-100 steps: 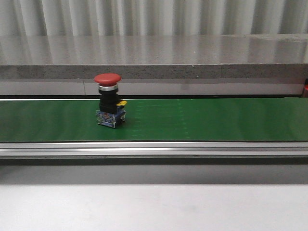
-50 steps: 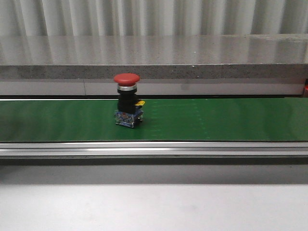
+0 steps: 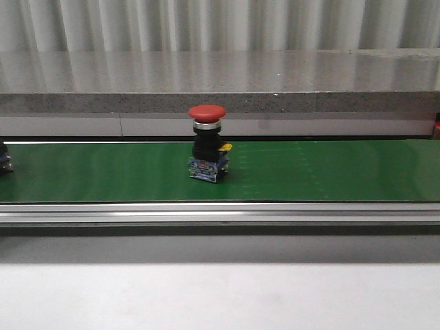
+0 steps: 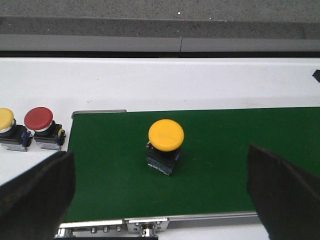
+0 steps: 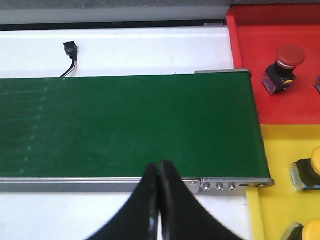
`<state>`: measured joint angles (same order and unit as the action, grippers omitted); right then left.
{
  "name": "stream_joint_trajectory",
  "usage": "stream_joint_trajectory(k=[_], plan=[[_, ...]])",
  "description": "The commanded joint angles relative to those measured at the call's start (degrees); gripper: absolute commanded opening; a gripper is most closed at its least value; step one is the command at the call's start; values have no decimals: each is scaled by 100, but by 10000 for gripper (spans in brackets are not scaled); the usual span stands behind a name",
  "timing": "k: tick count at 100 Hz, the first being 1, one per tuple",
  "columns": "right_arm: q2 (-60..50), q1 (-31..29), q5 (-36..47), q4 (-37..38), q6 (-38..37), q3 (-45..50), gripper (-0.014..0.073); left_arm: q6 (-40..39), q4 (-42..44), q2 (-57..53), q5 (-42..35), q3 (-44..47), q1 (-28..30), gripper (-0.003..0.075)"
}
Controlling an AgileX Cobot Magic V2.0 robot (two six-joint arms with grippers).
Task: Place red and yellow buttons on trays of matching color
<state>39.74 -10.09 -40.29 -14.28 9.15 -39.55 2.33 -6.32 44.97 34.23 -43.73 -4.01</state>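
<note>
A red button (image 3: 207,143) stands upright on the green belt (image 3: 330,172), left of its middle. In the left wrist view a yellow button (image 4: 166,143) stands on the belt near its end. My left gripper (image 4: 160,197) hangs open above it, and its fingers (image 4: 35,192) are spread wide on either side. My right gripper (image 5: 160,167) is shut and empty over the belt's near rail. Beside that end lie the red tray (image 5: 250,60), holding a red button (image 5: 284,67), and the yellow tray (image 5: 280,150), holding yellow buttons (image 5: 307,172). Neither gripper shows in the front view.
A spare yellow button (image 4: 6,124) and a red one (image 4: 41,126) stand on the white table off the belt's left end. A small black cable plug (image 5: 71,51) lies behind the belt. A grey ledge (image 3: 220,82) runs behind the conveyor.
The red button has travelled to the right along the belt. A dark button base has come into the front view at the belt's left edge.
</note>
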Motion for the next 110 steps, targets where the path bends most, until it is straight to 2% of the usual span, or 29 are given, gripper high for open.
stream_joint_trajectory(k=[1,9,35,45,110], plan=[[-21,17,349,-36,54,-143,-67,18,-96,-484,-553,210,-54,597],[-21,17,349,-36,54,-143,-67,18,-96,-919,-633,519,-54,514],[-21,17,349,-36,54,-143,-67,18,-96,-1554,-806,1087,-54,100],[-21,17,349,-36,54,-143,-67,18,-96,-1554,-806,1085,-54,-21],[-21,17,336,-36,54,-143,-62,18,-96,-1554,-806,1085,-54,-20]])
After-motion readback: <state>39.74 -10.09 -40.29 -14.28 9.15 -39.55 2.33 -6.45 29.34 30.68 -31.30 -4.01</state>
